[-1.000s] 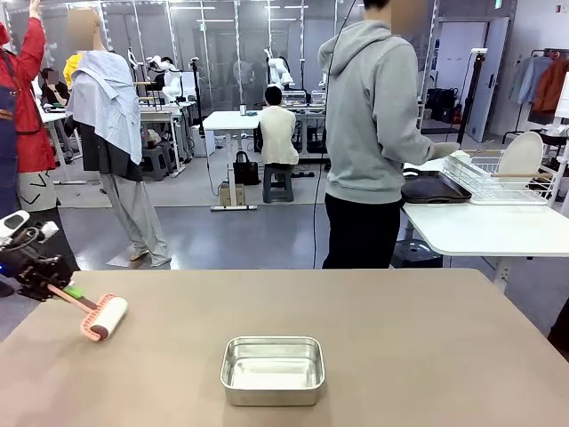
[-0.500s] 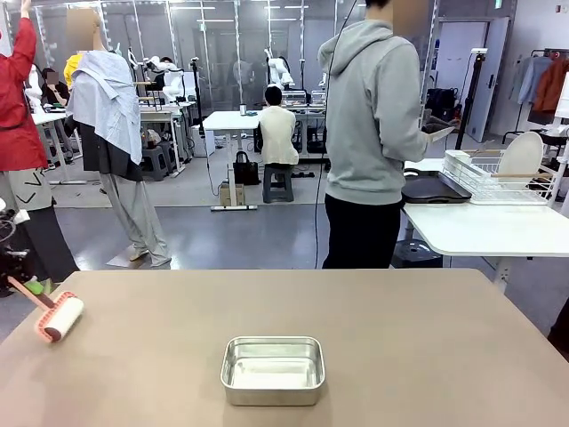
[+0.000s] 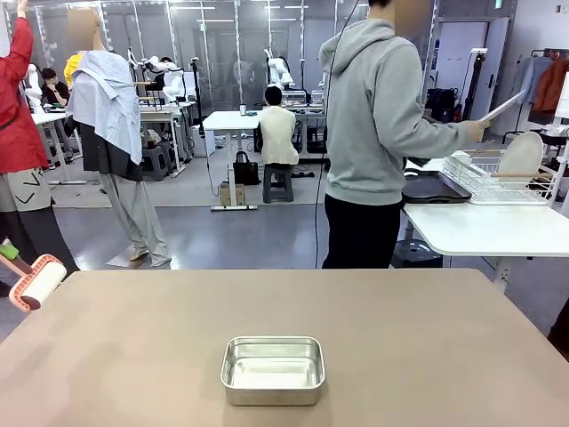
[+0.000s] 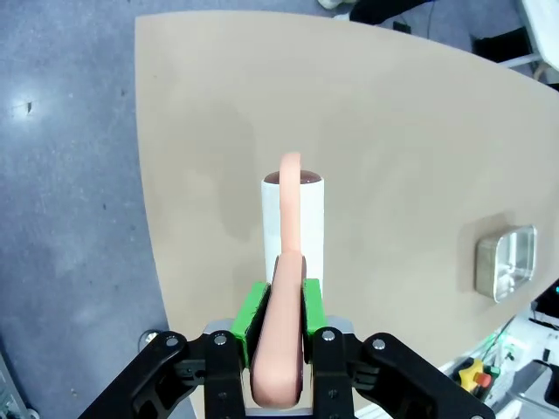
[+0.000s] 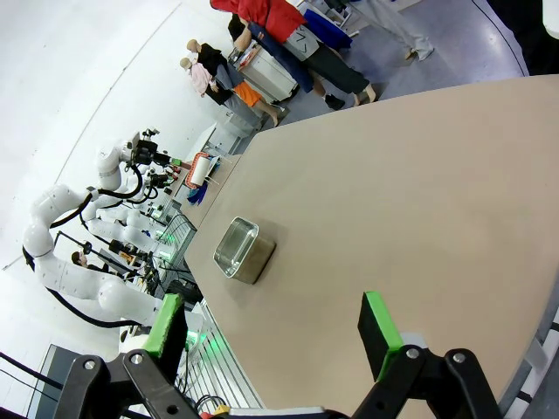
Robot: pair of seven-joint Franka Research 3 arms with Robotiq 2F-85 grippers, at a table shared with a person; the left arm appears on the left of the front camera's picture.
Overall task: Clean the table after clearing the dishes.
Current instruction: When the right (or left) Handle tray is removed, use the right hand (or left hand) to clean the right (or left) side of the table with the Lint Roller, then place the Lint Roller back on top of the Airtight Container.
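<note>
Moving away to the far left goes the lint roller (image 3: 36,281), which a second ago sat well in on the table's left side and now hangs at the left edge of the front view, over the table's corner with its pink handle running out of frame. The person (image 3: 373,133) has changed too, one arm now stretched toward the right of the frame with a thin white sheet-like thing in the hand, too edge-on to identify.

Down the left wrist view, the left gripper (image 4: 279,319) is clamped tight on that pink handle, green pads pressed against both sides of it, the white roll pointing up the middle of the frame above the table (image 4: 393,157). The roll is clear of the top.

Bottom of the right wrist view, the right gripper (image 5: 271,336) stands spread wide with nothing between its green pads, above the brown tabletop.

A steel pan (image 3: 272,369) sits alone low and centre in the front view. At the right of that view, on the white side table (image 3: 480,233), a dark tray (image 3: 434,188) lies beside a dish rack (image 3: 498,181) with a white plate (image 3: 521,154) standing upright in it.
</note>
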